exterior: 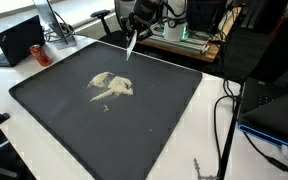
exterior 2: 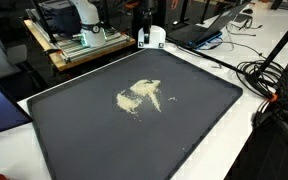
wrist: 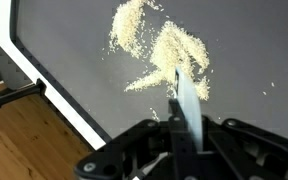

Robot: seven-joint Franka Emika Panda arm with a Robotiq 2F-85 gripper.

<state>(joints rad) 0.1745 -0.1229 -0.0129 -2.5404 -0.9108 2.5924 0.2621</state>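
Broadly, a white desk [exterior: 214, 128] carries everything, and much of its top is covered by a big dark mat [exterior: 64, 110], which also fills the middle of the other exterior view [exterior 2: 189, 125]. Beyond the far edge of the mat stands the robot arm [exterior: 144, 12], reaching in over that edge. Off one far corner of the mat a black laptop [exterior: 19, 40] sits open on the desk. Along one side edge of the mat, black cables [exterior: 224, 118] trail across the white top.

Near the centre of the mat lies a loose heap of pale beige grains [exterior: 111, 87], spread in two ragged patches with thin streaks trailing off them [exterior 2: 141, 96]. The wrist view shows the same heap against the dark surface [wrist: 159, 55].

Smallest is a thin white blade [exterior: 130, 46], clamped edge-on between the jaws, which are pressed together on its upper end. It slants down over the far part of the mat, between the far edge and the grains. In the wrist view the blade [wrist: 184, 95] points at the heap. Whether its tip touches the mat cannot be told.
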